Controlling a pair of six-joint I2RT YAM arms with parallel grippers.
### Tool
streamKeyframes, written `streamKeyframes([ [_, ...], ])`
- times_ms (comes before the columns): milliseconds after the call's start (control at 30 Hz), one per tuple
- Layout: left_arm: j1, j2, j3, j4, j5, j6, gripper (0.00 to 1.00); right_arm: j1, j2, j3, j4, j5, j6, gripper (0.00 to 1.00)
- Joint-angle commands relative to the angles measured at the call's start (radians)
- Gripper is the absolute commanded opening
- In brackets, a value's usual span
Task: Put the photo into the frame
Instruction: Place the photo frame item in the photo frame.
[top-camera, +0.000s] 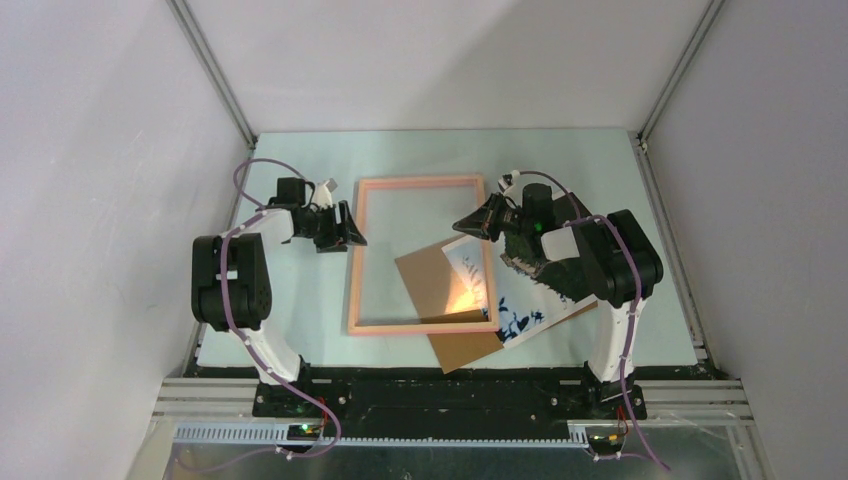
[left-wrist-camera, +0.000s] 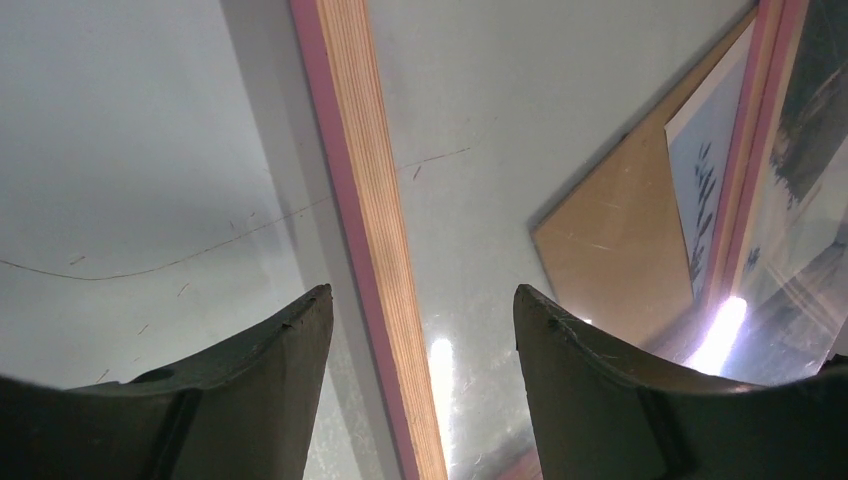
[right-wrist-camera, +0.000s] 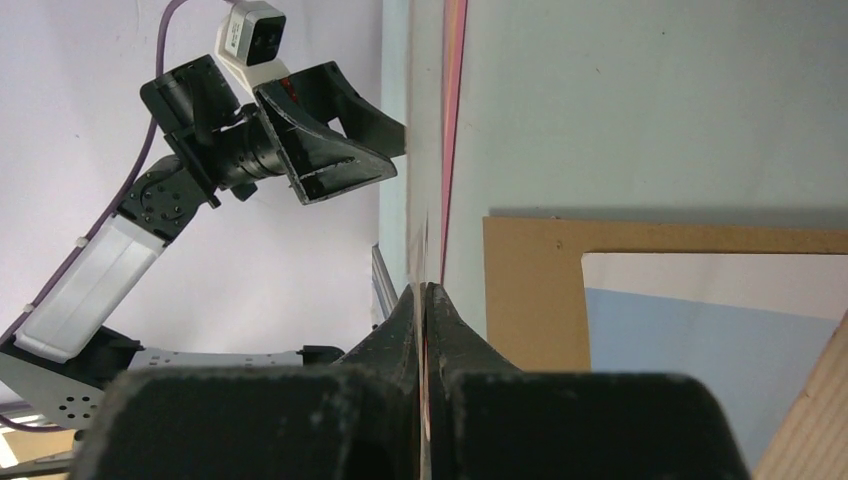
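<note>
Top external is showing photo (top-camera: 522, 315) lying half outside frame (top-camera: 356, 260), insertion pending; right gripper (top-camera: 462, 224) pinching a thin clear sheet, left gripper (top-camera: 352, 232) hanging wide.

place: robot lab test cell
walls: plain white panels (top-camera: 100, 150) at 9, 12 and 3 o'clock
framing: aluminium rails (top-camera: 213, 70) in the corners
floor: pale table (top-camera: 440, 155), arm bases (top-camera: 285, 395) bolted at 6 o'clock
</note>
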Motion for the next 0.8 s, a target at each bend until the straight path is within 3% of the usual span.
streamKeyframes([
  [0,-0.008,0.001,-0.015,0.024,-0.002,-0.009,0.71,0.0,-0.003,0.017,0.002,-0.009,-0.033,0.0],
  [467,-0.009,0.001,-0.02,0.03,-0.002,-0.01,0.71,0.009,-0.008,0.018,-0.047,0.016,-0.061,0.0],
  [767,-0.016,-0.007,-0.027,0.032,-0.014,-0.007,0.71,0.023,-0.023,0.035,-0.173,0.062,-0.123,0.0],
])
